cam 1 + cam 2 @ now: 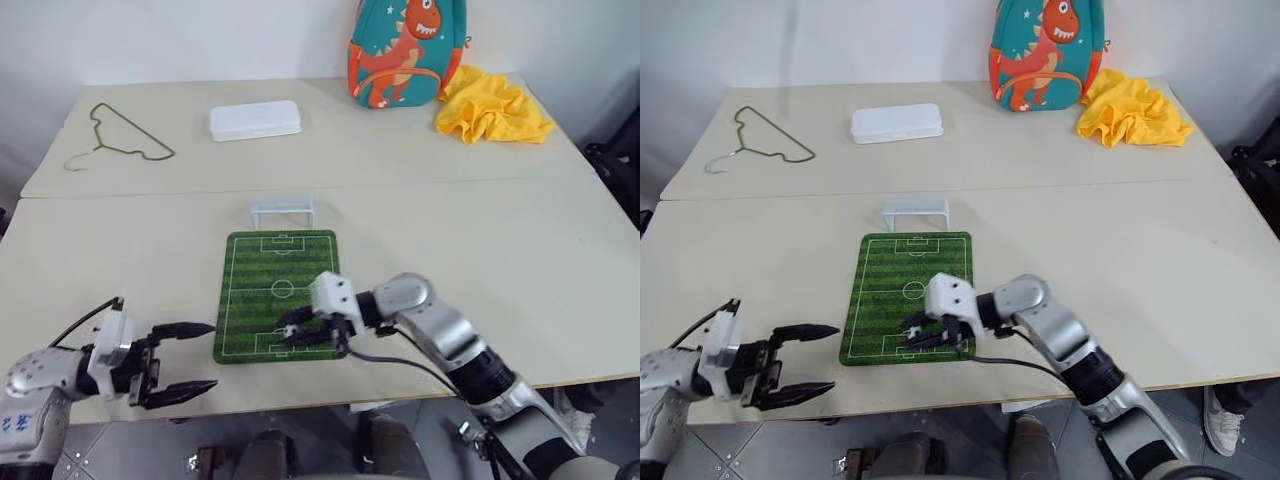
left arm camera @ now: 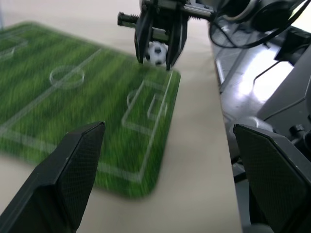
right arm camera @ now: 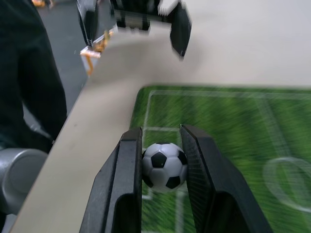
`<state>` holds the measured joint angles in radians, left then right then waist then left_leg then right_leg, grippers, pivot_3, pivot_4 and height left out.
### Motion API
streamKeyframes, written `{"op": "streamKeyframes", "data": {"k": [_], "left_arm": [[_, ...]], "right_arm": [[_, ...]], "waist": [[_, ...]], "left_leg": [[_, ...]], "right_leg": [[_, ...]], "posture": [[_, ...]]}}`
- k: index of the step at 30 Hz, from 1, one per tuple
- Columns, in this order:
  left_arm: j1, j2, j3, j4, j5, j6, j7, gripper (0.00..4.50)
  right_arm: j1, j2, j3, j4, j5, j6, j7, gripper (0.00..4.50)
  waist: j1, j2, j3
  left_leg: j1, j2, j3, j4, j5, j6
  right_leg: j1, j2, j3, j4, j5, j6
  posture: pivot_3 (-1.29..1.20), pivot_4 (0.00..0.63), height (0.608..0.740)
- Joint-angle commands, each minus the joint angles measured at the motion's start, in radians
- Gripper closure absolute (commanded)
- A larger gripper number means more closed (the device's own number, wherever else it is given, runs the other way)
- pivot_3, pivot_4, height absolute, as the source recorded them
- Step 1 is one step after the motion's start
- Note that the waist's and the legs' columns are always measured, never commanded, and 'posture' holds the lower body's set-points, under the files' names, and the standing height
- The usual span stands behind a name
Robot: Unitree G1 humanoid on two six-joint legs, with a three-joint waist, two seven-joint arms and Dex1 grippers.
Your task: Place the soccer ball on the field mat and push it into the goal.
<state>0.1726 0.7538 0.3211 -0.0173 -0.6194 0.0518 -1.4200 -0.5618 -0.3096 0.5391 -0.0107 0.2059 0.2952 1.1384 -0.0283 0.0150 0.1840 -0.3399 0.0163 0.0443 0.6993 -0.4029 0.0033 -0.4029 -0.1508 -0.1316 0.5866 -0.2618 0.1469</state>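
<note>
Now your right end effector (image 3: 160, 170) has the ball (image 3: 164, 165) clamped between its fingers just above the mat's (image 1: 260, 270) near end, opposite the goal (image 1: 281, 211), ready for setting down, while your left end effector (image 1: 185, 358) waits released beside the mat.

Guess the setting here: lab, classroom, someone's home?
Most likely a robot test or data-collection room staged with household props, though I can't be sure. Two plain tables are pushed together against a bare white wall, with unrelated items laid out: a dinosaur backpack, a wire hanger, a toy field mat.
</note>
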Motion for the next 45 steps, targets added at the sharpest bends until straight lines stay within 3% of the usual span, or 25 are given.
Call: {"op": "streamKeyframes", "data": {"k": [1,21,27,37,45], "left_arm": [[0.036,-0.001,0.042,-0.037,0.001,-0.023,0.015,0.0],[0.089,-0.025,0.06,-0.071,0.0,-0.052,0.075,0.0],[0.078,-0.031,0.057,-0.06,0.004,-0.059,0.077,0.0],[0.058,-0.034,0.052,-0.036,0.007,-0.067,0.071,0.0],[0.058,-0.036,0.055,-0.029,0.006,-0.072,0.066,0.0]], "right_arm": [[-0.002,0.043,0.017,0.002,-0.027,0.005,-0.035,3.69],[-0.008,0.088,-0.021,0.121,-0.057,-0.04,-0.058,3.69],[-0.02,0.094,-0.018,0.144,-0.08,-0.107,-0.054,1.76],[-0.012,0.095,-0.012,0.138,-0.069,-0.112,-0.033,1.76],[-0.029,0.112,-0.114,0.036,0.073,-0.097,0.02,1.76]], "waist": [[0.001,0.0,0.0],[-0.003,0.0,0.0],[-0.003,0.0,0.0],[-0.004,0.0,0.0],[-0.004,0.0,0.0]], "left_leg": [[0.0,0.0,0.0,0.0,0.0,0.0],[0.001,0.001,0.007,0.0,0.0,0.0],[0.001,0.001,0.008,0.0,0.0,0.0],[0.001,0.001,0.008,0.0,0.0,0.0],[0.001,0.001,0.008,0.0,0.0,0.0]], "right_leg": [[0.0,0.0,0.0,0.0,0.0,0.0],[-0.005,0.0,0.004,0.004,0.0,0.0],[-0.005,0.0,0.005,0.004,0.0,0.0],[-0.006,0.0,0.005,0.004,0.0,0.0],[-0.006,0.0,0.005,0.004,0.0,0.0]], "posture": [[0.0,0.15,0.74],[0.0,0.15,0.74],[0.0,0.15,0.74],[0.0,0.15,0.74],[0.0,0.15,0.74]]}}
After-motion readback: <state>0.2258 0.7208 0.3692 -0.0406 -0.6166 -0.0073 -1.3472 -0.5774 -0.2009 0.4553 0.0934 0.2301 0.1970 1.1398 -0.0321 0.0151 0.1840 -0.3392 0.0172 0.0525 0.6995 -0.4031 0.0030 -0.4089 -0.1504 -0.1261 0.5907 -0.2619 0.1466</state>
